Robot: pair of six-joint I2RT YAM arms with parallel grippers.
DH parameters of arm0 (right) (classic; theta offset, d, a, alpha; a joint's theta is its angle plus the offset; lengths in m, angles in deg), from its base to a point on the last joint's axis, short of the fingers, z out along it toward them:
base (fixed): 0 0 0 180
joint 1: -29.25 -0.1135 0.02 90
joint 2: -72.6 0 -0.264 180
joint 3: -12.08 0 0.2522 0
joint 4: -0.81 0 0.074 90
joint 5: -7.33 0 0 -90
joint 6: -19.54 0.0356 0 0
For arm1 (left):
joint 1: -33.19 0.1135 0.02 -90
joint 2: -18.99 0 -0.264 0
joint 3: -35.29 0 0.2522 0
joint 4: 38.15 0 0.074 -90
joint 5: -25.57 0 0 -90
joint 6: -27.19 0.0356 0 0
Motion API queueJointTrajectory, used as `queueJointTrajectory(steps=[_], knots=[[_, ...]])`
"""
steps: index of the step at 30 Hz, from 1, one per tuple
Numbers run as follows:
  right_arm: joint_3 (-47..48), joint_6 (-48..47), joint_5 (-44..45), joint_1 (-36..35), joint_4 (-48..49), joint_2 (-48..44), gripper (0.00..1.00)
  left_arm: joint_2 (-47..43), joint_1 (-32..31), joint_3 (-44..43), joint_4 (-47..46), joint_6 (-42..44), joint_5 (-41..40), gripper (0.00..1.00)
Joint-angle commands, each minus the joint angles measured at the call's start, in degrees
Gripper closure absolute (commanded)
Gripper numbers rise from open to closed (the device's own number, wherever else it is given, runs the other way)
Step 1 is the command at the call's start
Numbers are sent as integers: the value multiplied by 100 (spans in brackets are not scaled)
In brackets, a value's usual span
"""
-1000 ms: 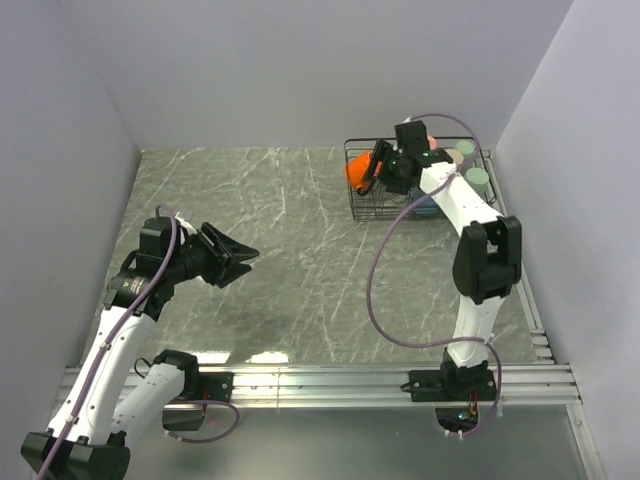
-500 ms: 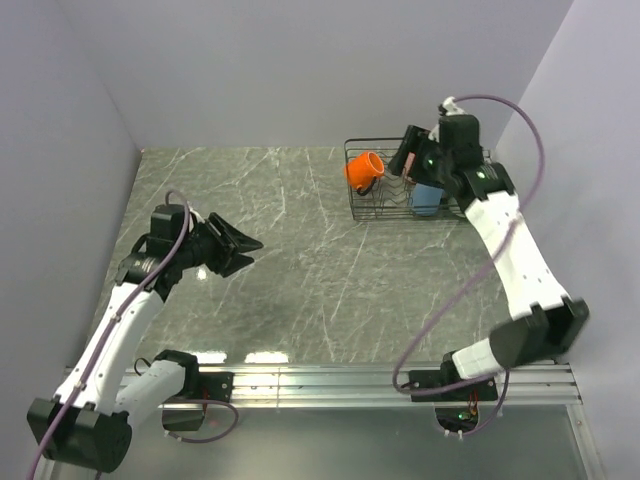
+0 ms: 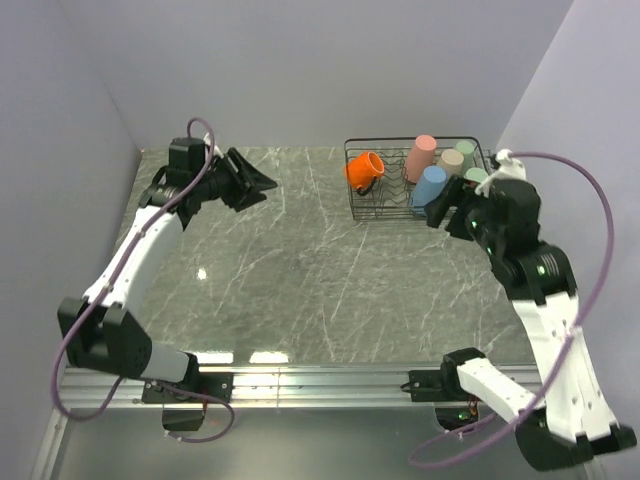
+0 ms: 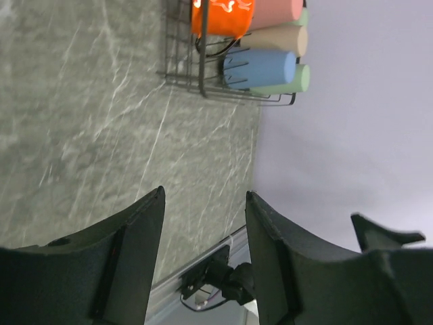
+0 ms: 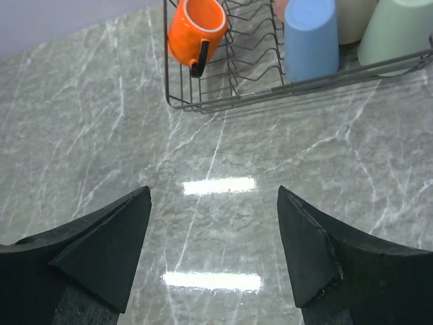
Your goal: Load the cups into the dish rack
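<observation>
Black wire dish rack [image 3: 385,214] on grey marble tabletop [image 3: 300,265], far right; orange plastic mug [image 3: 364,170] in its left end, plastic tumblers [image 3: 428,188] in its right.

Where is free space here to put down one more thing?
The table is bare left of the dish rack and in front of it. Inside, slots between the orange mug and blue cup are free; its right end is crowded.

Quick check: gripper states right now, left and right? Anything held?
Left gripper: open, holding nothing.
Right gripper: open, holding nothing.
</observation>
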Motion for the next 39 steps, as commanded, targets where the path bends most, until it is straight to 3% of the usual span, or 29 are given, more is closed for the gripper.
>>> queueJointTrajectory(steps=[1,7,12,21,24,25,27,30,31,32,35,39], knots=[[-312,8,-33,23,-90,-652,18,500,19,-501,-644,183,395,44],[-1068,422,-621,23,41,-1794,15,994,19,-897,-1506,-107,782,43],[-1351,659,-929,31,235,-2086,2,968,19,-792,-2453,-388,941,43],[-2194,1089,-1440,14,1113,-2490,0,608,-42,-792,-2711,112,906,40],[-2406,1186,-1344,23,1219,-2517,0,310,-200,-774,-2668,682,285,39],[-2476,1230,-1291,23,1246,-2543,0,195,-409,-731,-2528,901,-571,38],[-2564,1274,-1273,31,1368,-2587,0,-268,-717,-460,-2719,1639,-1436,36],[-2713,1318,-1335,31,1492,-2666,0,-980,-1377,673,-4307,2895,-2414,32],[-2757,1336,-1300,31,1492,-2683,0,-1114,-1631,1163,-4563,3203,-2660,26],[-2766,1362,-1265,23,1466,-2692,0,-1211,-1668,1307,-4722,3528,-2793,15],[-2810,1397,-1150,31,1396,-2719,0,-1204,-1686,1213,-3877,3768,-2979,16],[-2898,1424,-1019,23,1360,-2841,0,-1133,-1686,1158,-3388,4006,-2515,20]])
